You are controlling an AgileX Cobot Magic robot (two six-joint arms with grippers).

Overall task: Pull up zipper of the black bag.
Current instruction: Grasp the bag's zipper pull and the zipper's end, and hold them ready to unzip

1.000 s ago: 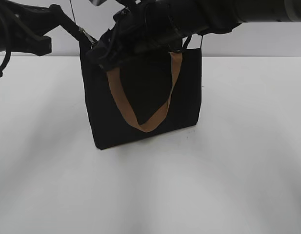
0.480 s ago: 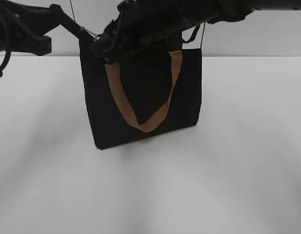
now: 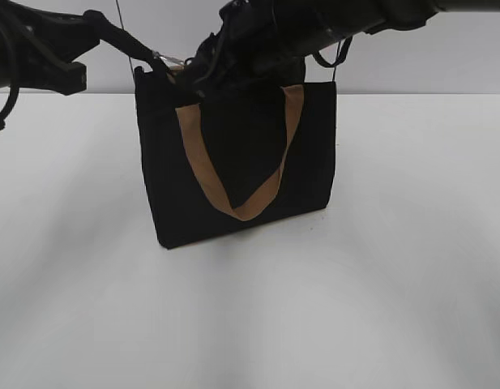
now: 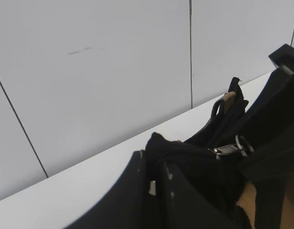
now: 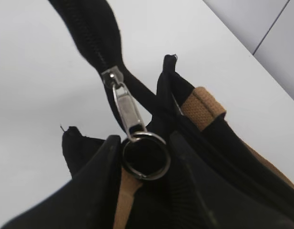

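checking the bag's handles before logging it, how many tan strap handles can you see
2. One tan handle hangs in a V down the front of the black bag. A second tan handle shows at the top opening, mostly hidden, so I can't see its full loop.

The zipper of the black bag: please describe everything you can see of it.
The zipper is a black toothed tape that runs from the black bag up to the left claw. Its silvery metal slider sits at the near end of the closed part. A flat metal pull tab hangs from the slider and ends in a round split ring. The ring sits between the two dark fingers of the right claw. Beyond the slider the tape looks closed; behind it the two sides part.
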